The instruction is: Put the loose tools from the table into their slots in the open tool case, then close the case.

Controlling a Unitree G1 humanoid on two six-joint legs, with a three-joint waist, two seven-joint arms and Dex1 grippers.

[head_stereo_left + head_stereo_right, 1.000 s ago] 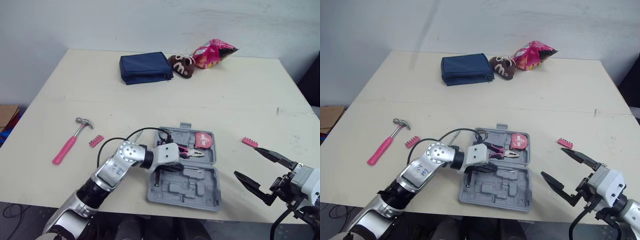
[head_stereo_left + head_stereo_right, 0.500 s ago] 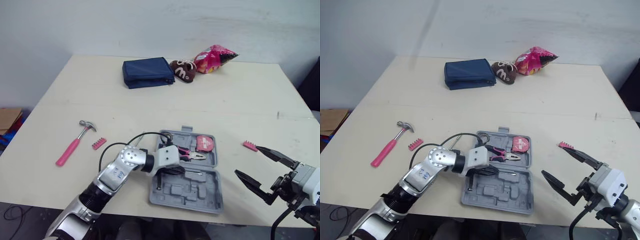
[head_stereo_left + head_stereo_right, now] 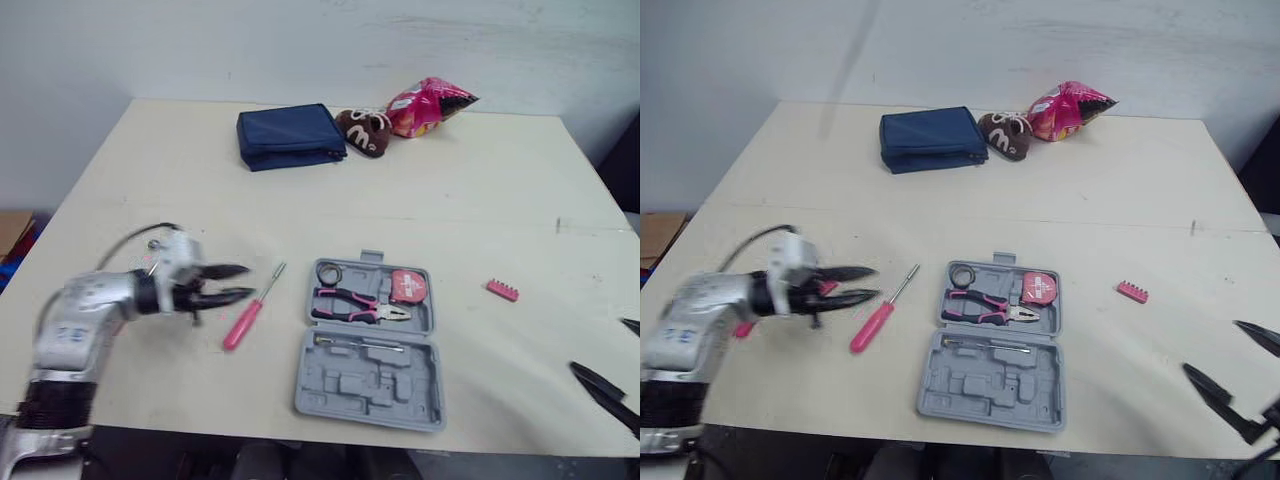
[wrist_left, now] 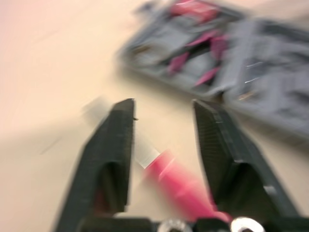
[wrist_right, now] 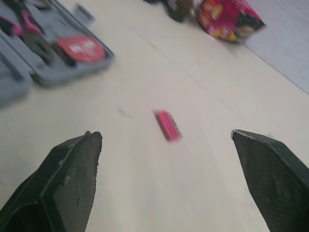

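Hovering my left pincer [image 3: 238, 280], partly open and empty, just beside the pink screwdriver [image 3: 254, 304] on the surface. Pliers [image 3: 355, 306] and tape measure [image 3: 408, 286] sit in the open tool case [image 3: 372, 402]. Screwdriver, hammer and both bit strips [image 3: 502, 290] not yet slotted, case not closed. Right pincer [image 3: 1212, 347] wide open, empty.

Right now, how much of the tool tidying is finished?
Done: the pliers and the red tape measure sit in the open case. In hand: nothing; the left gripper is open beside the pink screwdriver on the table. Left: the screwdriver, the hammer, both pink bit strips, then closing the case.
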